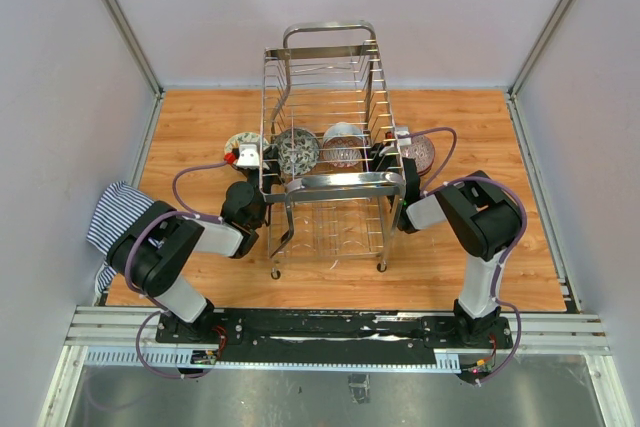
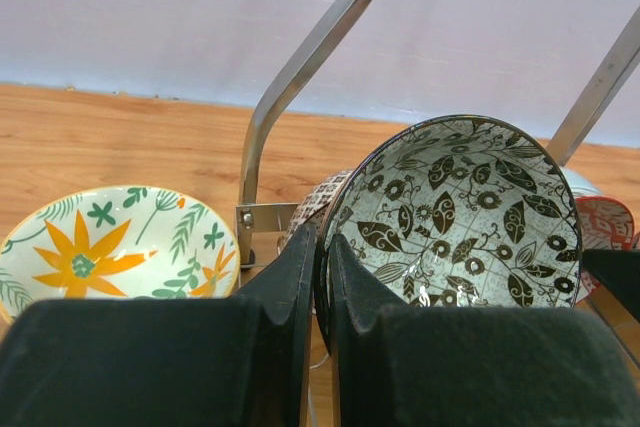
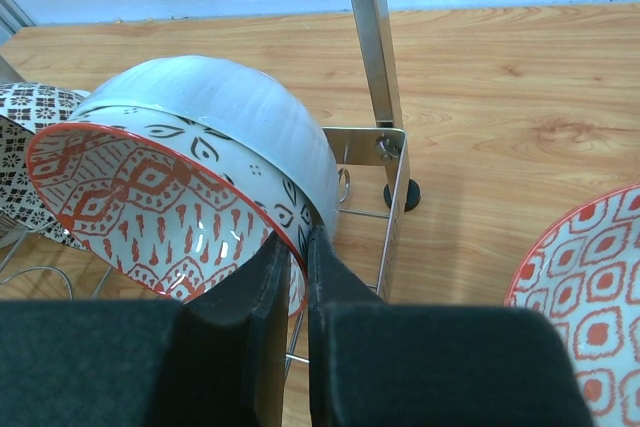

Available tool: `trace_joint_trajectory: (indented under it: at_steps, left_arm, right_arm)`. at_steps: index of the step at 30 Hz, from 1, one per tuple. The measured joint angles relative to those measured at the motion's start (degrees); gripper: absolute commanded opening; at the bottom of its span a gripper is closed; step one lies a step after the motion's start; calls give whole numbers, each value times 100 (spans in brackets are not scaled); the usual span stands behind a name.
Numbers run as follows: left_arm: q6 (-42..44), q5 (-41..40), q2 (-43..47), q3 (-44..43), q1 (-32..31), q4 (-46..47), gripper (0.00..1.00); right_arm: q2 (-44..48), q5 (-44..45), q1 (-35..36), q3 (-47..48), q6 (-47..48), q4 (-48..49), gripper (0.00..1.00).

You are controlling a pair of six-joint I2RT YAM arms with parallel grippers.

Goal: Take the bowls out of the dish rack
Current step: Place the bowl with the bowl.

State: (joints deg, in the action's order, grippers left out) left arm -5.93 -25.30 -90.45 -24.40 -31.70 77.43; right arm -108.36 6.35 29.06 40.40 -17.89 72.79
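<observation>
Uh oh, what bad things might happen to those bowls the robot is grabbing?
The left jaws pinch the leaf-patterned bowl only by its thin rim, and the right jaws hold the red-patterned bowl likewise; either might slip and drop. Lifting could bang them against the rack close beside them. Setting down, the leaf-patterned one might hit the flower bowl nearby.

The left arm point(image 1: 165, 252) and right arm point(image 1: 480, 217) have bulky black joint housings, pale grey links and looping purple cables point(image 1: 177, 185). The left gripper point(image 2: 321, 244) and right gripper point(image 3: 300, 239) have matte black fingers point(image 2: 140, 357) tapering to narrow tips.
</observation>
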Motion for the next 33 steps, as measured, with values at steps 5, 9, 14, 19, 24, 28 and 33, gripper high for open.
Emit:
trace_joint_trajectory:
  at_steps: [5,9,14,19,24,28,33]
  left_arm:
    - [42,-39,4,0,0,-24,1]
    - [66,-59,9,0,0,-42,0]
    - [101,-61,9,0,0,-42,0]
    - [127,-83,9,0,0,-42,1]
    - [168,-116,13,0,0,-44,0]
    - [188,-127,61,0,0,-74,1]
    - [208,-175,129,0,-2,-87,1]
  right_arm:
    - [-63,-39,0,2,87,118,1]
    - [-96,-79,0,2,181,197,1]
    - [-98,-120,0,2,282,240,1]
    - [-98,-129,0,7,332,247,1]
    - [-98,-142,0,26,415,260,1]
    - [-98,-188,0,28,496,273,1]
    - [-98,-254,-22,37,647,282,1]
